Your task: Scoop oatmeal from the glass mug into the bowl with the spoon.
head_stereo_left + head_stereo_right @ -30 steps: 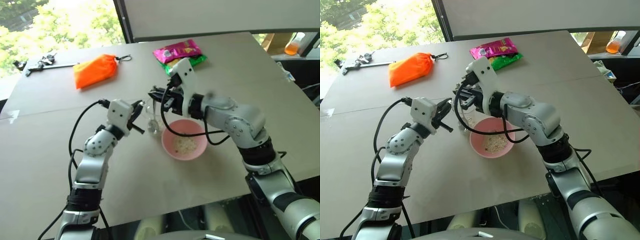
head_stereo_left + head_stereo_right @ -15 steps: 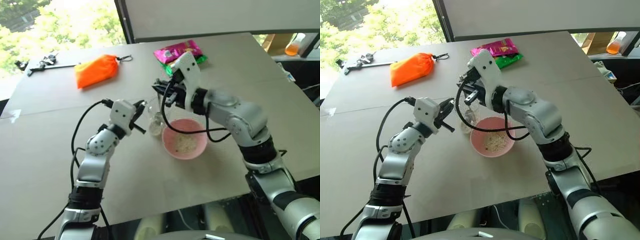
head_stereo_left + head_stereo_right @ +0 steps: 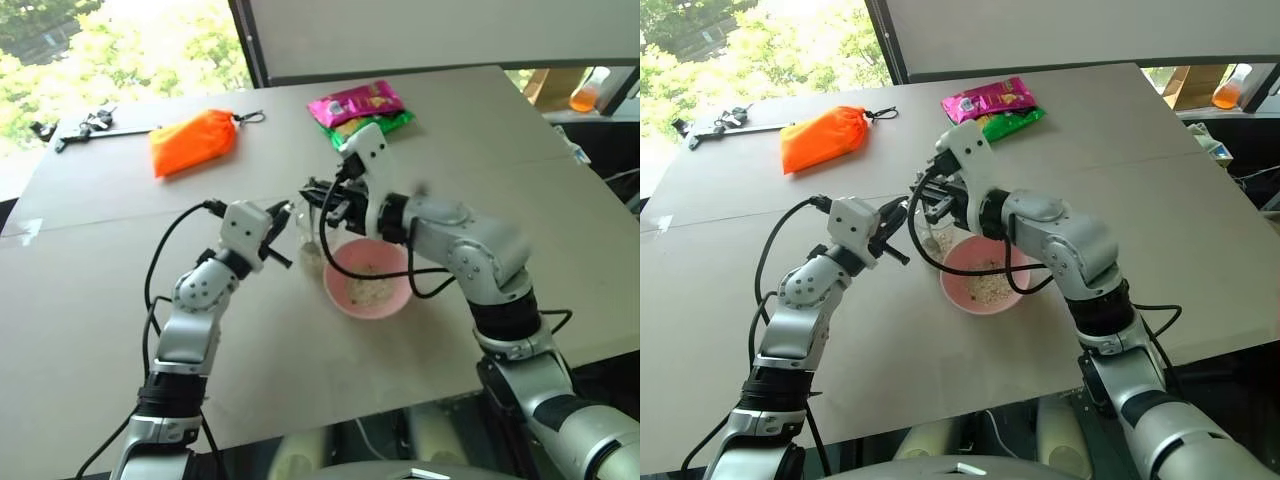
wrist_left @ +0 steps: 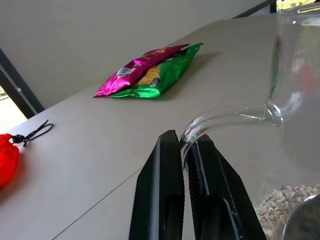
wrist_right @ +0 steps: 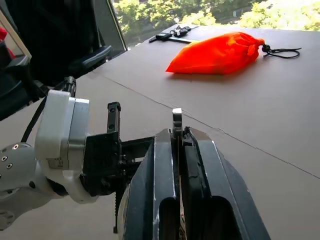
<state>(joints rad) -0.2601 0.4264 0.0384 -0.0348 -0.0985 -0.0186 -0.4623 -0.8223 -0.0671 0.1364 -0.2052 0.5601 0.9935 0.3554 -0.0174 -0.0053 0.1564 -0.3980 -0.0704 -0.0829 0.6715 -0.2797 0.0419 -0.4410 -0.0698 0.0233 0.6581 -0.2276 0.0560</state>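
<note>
Both sets of jaws are closed on something: the left gripper pinches the thin curved handle of the glass mug between its two black fingers, and the right gripper clamps the flat silver end of the spoon, whose handle tip stands up between its fingers. Seen from the head, the mug stands on the table between the two grippers, just beside the far-left rim of the bowl, with the right gripper hovering directly over its mouth and the left gripper at its side. Oatmeal lies as pale flakes in the bottom of the mug, and the rounded metal of the spoon's bowl shows blurred at the edge of the left wrist view. More oatmeal sits as a small loose heap inside the pink bowl. Farther back on the table, a magenta and green snack packet lies beyond the right gripper, an orange drawstring pouch rests well to the left of it, and a dark metal tool with keys lies near the table's far left corner.
</note>
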